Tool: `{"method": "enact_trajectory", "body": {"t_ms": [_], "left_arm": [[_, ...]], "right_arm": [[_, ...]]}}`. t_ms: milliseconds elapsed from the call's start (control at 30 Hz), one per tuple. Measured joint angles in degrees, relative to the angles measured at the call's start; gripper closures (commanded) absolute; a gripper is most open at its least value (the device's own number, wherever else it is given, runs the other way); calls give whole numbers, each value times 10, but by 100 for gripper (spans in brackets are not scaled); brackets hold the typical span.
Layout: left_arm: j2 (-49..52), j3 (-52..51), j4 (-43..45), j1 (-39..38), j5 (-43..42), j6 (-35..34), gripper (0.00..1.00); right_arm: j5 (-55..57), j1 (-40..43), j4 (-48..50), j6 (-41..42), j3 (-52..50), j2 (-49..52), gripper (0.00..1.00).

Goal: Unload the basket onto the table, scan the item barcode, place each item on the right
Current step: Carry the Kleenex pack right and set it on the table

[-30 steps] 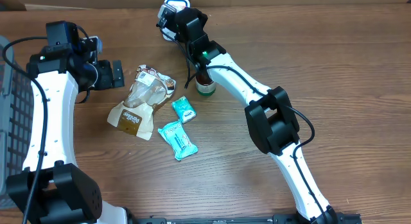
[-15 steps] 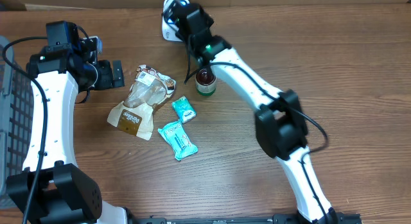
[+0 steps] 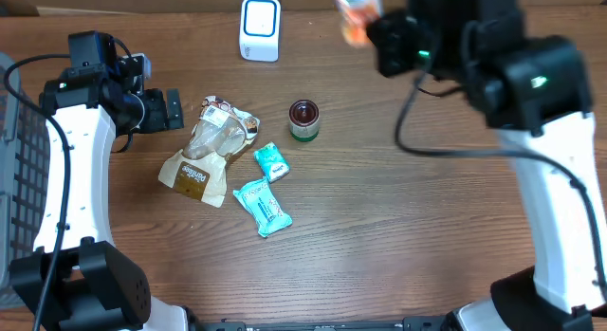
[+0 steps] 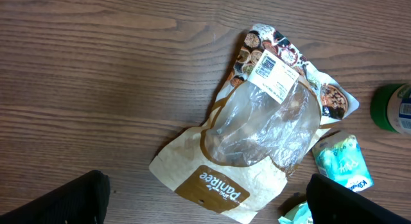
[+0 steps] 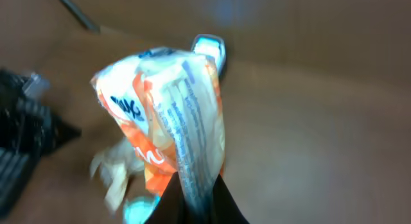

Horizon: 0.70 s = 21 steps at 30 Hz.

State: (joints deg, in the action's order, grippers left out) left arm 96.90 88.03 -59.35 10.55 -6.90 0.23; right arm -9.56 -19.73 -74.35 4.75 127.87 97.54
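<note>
Right gripper [image 5: 192,201], closed on the lower edge of an orange packet [image 5: 170,115]; the packet stands upright between the fingers, its orange-and-white printed face toward the wrist camera. From overhead the packet [image 3: 358,10] shows as a blur above the far edge of the table [image 3: 379,227], to the right of the white scanner [image 3: 260,27] and apart from it. Left gripper [image 3: 163,110], jaws wide apart and holding nothing, hangs just left of a bag [image 3: 209,146].

The bag [image 4: 263,128] lies flat: brown paper with a clear, crumpled window and a white barcode label [image 4: 273,73] near its top end. What is inside cannot be made out through the window. A jar [image 3: 303,120] with a dark base and green lid stands upside down to the right of the bag, closed, its contents showing dark red through the base. Two teal packets [image 3: 271,162] lie just to the right of the bag, sealed, close together. A grey crate [image 3: 14,179] shows at the left edge; its inside is out of view.
</note>
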Motion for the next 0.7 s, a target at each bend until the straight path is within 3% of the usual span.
{"method": "enact_trajectory", "body": {"t_ms": [133,267,700], "left_arm": [[0,0,0,0,0,0,0],[0,0,0,0,0,0,0],[0,0,0,0,0,0,0]], "right_arm": [[-54,68,-62,16,-33,27,96],[-76,127,-49,23,-128,49,96],[-91,257,204,52,-505,55,96]]}}
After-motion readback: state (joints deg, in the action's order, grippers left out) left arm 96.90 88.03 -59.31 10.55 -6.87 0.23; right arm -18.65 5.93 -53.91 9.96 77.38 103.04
